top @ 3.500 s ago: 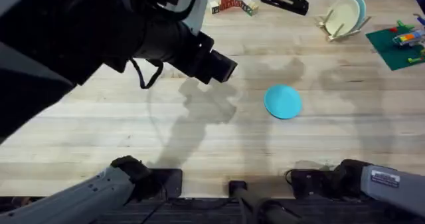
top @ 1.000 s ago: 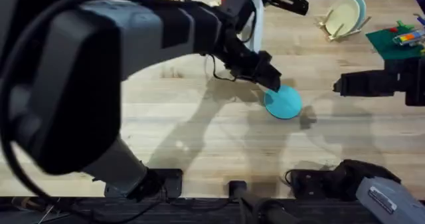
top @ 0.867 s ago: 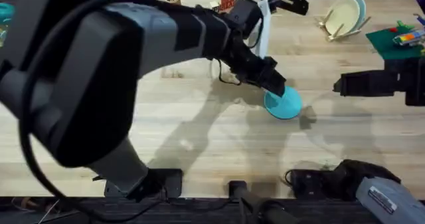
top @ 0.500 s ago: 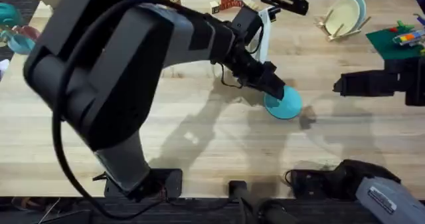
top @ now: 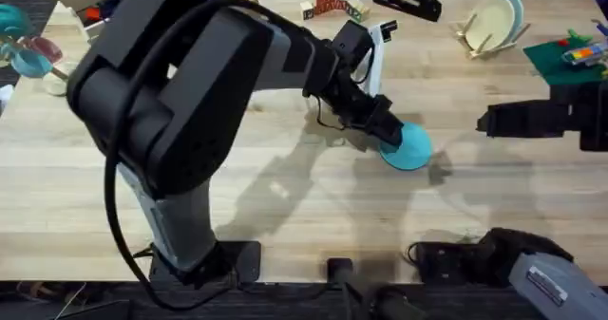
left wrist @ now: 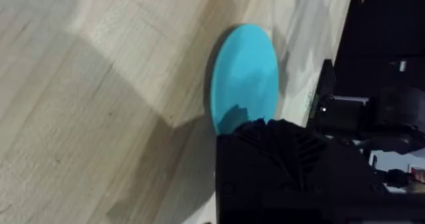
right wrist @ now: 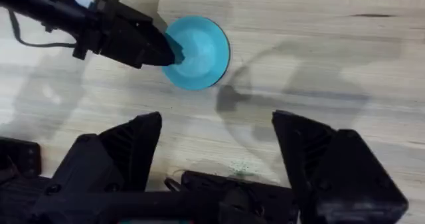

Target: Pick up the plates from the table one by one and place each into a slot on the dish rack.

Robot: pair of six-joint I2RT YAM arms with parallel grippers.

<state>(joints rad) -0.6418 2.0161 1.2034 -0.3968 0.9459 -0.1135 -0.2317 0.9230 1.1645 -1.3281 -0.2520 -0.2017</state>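
A small, round, flat teal-turquoise plastic plate is seen lying flat near the middle of the light wooden butcher-block tabletop, with bare wood on its near, far and right sides. The small natural-wood dish rack is set at the far right of the tabletop, well apart from this plate. A cream-yellow plate is held upright in the rack, with a pale sky-blue plate just behind it.

The left arm is stretched from its base at the lower left across the middle, its forearm angled down toward the plate. The left hand is placed at the plate's left edge, touching it; in the left wrist view its dark fingers are seen over the plate's rim, and they are closed on the rim.

The right hand is held above the tabletop to the right of the plate, well apart from it. Its two black fingers are spread wide, and nothing is held between them.
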